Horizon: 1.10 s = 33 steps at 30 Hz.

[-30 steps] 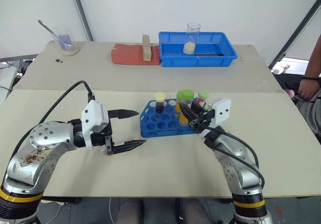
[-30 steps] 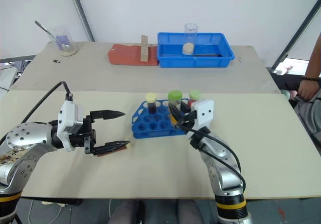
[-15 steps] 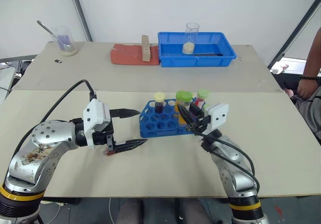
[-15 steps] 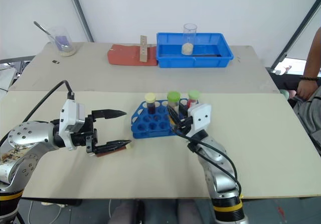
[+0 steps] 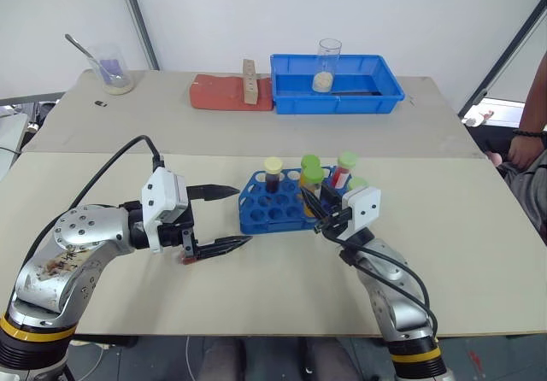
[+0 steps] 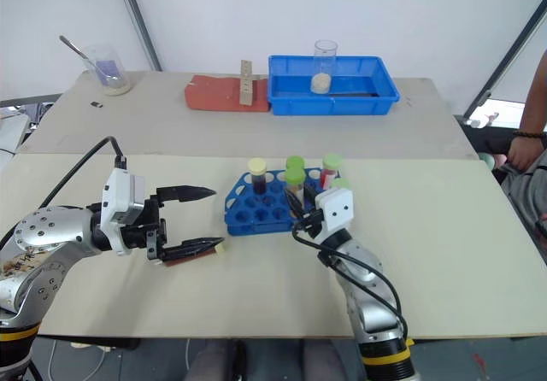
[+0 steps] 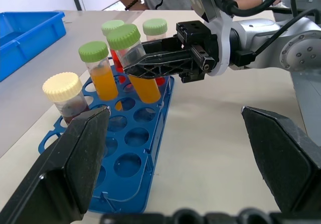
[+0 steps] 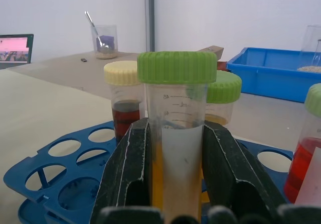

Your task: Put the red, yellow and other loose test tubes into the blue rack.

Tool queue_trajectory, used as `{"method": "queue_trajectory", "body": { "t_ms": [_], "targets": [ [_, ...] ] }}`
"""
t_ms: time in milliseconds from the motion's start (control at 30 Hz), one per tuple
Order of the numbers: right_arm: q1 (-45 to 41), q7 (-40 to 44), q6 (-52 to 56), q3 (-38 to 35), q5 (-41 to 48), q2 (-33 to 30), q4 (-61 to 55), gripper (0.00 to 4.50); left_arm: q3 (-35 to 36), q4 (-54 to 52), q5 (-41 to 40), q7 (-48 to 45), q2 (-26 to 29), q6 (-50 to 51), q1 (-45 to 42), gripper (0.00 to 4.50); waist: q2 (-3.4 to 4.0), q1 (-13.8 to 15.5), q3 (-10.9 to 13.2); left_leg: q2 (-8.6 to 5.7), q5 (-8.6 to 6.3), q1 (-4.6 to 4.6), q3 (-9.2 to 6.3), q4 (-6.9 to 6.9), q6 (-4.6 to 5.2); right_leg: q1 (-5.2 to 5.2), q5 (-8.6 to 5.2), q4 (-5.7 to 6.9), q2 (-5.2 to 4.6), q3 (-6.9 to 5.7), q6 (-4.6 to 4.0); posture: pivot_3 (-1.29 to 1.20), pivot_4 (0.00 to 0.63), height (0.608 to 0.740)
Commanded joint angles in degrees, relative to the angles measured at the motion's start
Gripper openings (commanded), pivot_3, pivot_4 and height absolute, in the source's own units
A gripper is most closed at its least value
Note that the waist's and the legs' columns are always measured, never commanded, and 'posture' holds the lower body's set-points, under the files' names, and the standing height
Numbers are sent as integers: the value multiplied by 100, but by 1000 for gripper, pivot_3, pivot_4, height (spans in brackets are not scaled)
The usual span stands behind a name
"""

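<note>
The black fingers (image 8: 128, 179) hide the sides of the yellow-orange tube (image 8: 176, 148); its base beside the blue rack (image 8: 60, 184) is cut off

Left end effector (image 5: 224, 219) fingers spread wide, level, right end effector (image 5: 313, 206) clamped, angled slightly upward
</note>
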Motion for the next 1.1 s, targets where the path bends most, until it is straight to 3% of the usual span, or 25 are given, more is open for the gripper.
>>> {"method": "queue_trajectory", "body": {
  "t_ms": [33, 100, 333, 533, 733, 900, 1100],
  "targets": [
    [166, 72, -67, -66, 199, 12, -216, 997, 44, -206, -108, 41, -2, 48, -61, 4500, 0, 4, 0, 0, 0, 0, 0, 0, 0, 0, 0, 0, 0, 0, 0, 0, 150, 729],
    [254, 178, -40, -124, 352, -40, -292, 2061, 45, -205, -121, 62, 5, 68, -58, 4500, 0, 7, 0, 0, 0, -1, -1, 0, 0, 0, 0, 0, 0, 0, -1, 0, 150, 729],
    [558, 608, 477, -198, 600, -642, -752, 4460, 102, -228, -83, 129, 88, 185, -19, 4500, 0, 10, 0, -1, 0, -2, 1, 0, 0, 0, -1, -1, -1, 0, 1, 0, 150, 729],
    [1127, 1551, 1571, -740, 1114, -2323, -1771, 4460, 271, -157, 458, -104, 991, 303, 234, 4500, -1, 24, 1, -2, 0, 0, 3, -1, 0, 0, -23, -3, -3, 1, 15, 0, 150, 729],
    [695, 2606, 2779, -1176, 2093, -3994, -2506, 4460, -488, 40, 1463, -775, 2221, 151, 178, 4500, -4, 9, 4, 2, -1, 33, 18, -7, 0, 14, -44, -2, -4, 4, -9, 0, 150, 729],
    [227, 2978, 3529, -1247, 2759, -4646, -2837, 4460, -1245, 69, 2023, -829, 2395, 546, -293, 4500, -5, 41, 9, 4, -1, 38, 16, -12, -1, 17, -45, 1, -2, 3, -12, 0, 150, 729],
    [-37, 3188, 3880, -1235, 3387, -4827, -3139, 4460, -2115, 513, 2730, -656, 1954, 959, -721, 4500, -10, 46, 9, -1, -3, 9, 16, -10, 4, 6, -45, -9, -3, 7, 13, 0, 150, 729]
  ]
}}
